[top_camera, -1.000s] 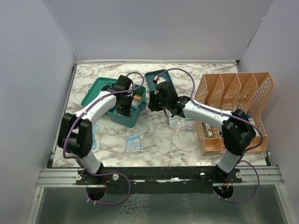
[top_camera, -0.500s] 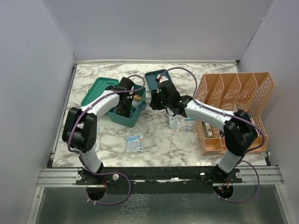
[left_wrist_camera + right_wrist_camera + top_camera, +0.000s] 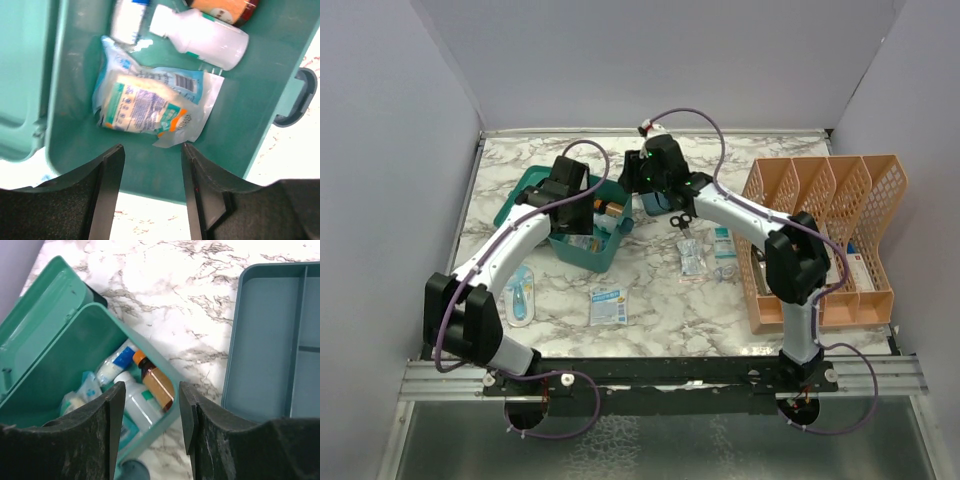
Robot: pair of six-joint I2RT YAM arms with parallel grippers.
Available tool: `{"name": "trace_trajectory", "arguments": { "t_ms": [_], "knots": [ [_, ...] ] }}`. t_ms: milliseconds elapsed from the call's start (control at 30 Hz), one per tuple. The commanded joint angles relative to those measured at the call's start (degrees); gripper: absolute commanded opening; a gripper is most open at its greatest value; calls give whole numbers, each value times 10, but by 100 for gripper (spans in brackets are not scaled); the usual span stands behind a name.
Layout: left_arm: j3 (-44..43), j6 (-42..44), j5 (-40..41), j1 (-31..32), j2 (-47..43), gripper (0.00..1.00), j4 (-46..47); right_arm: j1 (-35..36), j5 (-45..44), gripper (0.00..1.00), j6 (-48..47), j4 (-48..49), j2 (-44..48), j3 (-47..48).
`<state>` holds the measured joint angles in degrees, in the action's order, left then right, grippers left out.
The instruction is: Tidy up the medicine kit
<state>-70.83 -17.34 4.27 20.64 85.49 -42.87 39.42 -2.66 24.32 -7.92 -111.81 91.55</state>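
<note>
medicine kit (image 3: 585, 255): far-left of surface (image 3: 660, 300), lid open, right under left tool (image 3: 150, 150) | left tool: spread, empty, pouch (image 3: 150, 107) just below | right tool (image 3: 150, 390): spread, empty, between kit and insert tray (image 3: 265, 340) | nearer: left arm

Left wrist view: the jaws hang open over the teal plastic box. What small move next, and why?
Probably lift the left gripper clear of the teal plastic box and swing left toward its rim and open lid: the jaws stand open and empty, and the crinkled clear packet already lies inside.
</note>
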Motion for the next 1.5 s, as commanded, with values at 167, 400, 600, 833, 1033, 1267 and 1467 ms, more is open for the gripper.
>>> {"name": "trace_trajectory", "arguments": {
  "t_ms": [167, 400, 600, 833, 1033, 1267, 1467],
  "knots": [
    [52, -116, 91, -22, -129, 64, 7, 1, -45, 46, -59, -62, -106, 126],
    [111, -187, 83, -30, -201, 70, 6, 1, 2, 34, -74, -107, -108, 125],
    [145, -216, 94, -43, -218, 70, 4, 1, 33, 23, -79, -119, -85, 82],
    [167, -205, 74, -70, -199, 32, 62, 2, 41, 14, -39, -146, -49, 44],
    [168, -174, 75, -88, -156, 23, 95, 7, 64, 6, 46, -146, -2, -45],
    [166, -143, 50, -107, -131, 15, 120, 23, 72, 11, 91, -127, 22, -92],
    [142, -62, 24, -119, -97, 15, 161, 24, 140, 18, 97, -92, 35, -110]
  ]
}}
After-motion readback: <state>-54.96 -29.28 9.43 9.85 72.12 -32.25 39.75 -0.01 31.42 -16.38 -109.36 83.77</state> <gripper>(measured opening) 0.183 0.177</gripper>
